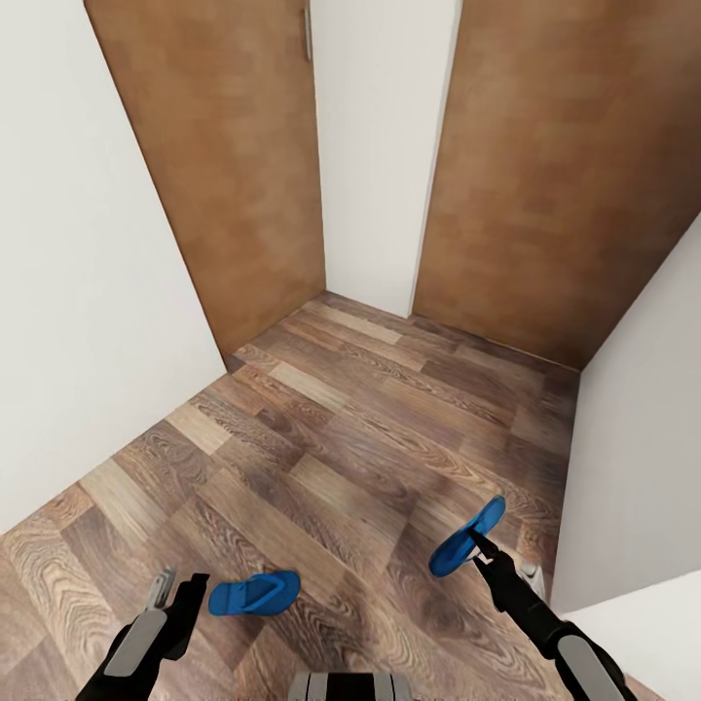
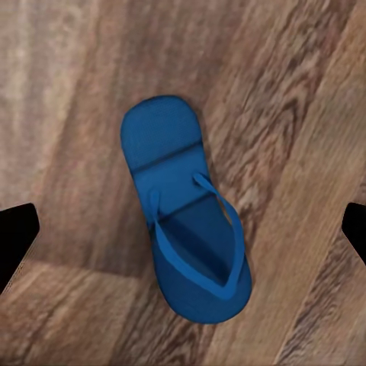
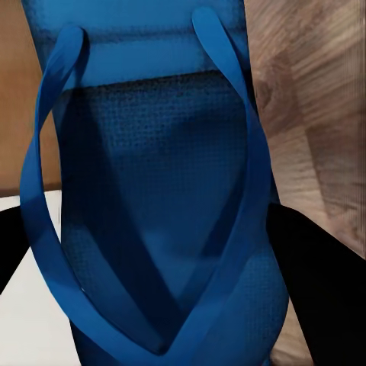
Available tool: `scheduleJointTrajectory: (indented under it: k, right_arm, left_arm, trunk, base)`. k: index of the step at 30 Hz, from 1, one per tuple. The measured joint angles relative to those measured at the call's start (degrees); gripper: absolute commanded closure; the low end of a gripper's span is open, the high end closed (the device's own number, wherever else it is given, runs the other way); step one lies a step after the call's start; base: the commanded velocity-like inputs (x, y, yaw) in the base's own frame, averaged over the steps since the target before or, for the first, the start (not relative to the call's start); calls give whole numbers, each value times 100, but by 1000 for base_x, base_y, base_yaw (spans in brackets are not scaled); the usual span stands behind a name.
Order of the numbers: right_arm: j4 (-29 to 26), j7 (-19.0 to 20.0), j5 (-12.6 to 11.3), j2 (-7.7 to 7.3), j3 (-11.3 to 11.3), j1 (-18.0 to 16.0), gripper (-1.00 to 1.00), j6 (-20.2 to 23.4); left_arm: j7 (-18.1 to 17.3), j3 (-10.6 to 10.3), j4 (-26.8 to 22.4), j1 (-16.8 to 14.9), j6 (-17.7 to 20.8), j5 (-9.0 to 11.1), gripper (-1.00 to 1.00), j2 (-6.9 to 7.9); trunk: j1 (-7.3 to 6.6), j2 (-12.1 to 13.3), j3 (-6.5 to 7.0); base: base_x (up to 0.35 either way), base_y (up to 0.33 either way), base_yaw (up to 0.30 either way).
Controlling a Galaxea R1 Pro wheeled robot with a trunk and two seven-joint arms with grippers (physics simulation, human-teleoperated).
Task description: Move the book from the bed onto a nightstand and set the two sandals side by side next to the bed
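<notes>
**Ana:** Down on the plank floor (image 1: 370,428), how much room is open?

**Ben:** A broad stretch of bare wood runs ahead to two brown doors (image 1: 234,166). White walls (image 1: 88,292) close it on both sides, and the right wall's foot comes near the right arm.

**Ana:** Where are the sandals?

**Ben:** One sandal (image 1: 255,593) lies flat on the floor just beside the left claw (image 1: 175,590), straps up. Its long axis runs almost straight across the head view, slightly tilted. In the left wrist view it (image 2: 185,210) lies between the two dark fingertips (image 2: 15,240), which stand wide apart and touch nothing.

**Ana:** And the other?

**Ben:** The second sandal (image 1: 468,536) is lifted off the floor in the right claw (image 1: 481,541), clamped across its middle. Its long axis slants up and away to the right, toward the right wall. The right wrist view shows its sole and V of straps (image 3: 152,206) close up, with a dark finger on each side (image 3: 320,282).
</notes>
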Motion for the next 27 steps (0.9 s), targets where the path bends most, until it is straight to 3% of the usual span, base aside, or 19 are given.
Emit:
scheduleJointTrajectory:
  k: [8,27]
  right_arm:
    - [0,-4,0,1,1,1,100,-1]
    - [-2,-10,-5,9,-1,2,100,1]
  left_arm:
    - [-2,3,-6,0,4,3,-100,11]
    - [-10,8,17,0,8,0,-100,23]
  trunk:
    - [21,-11,-177]
    - [18,-11,-178]
  base:
    - [0,0,0]
    - [92,-49,0]
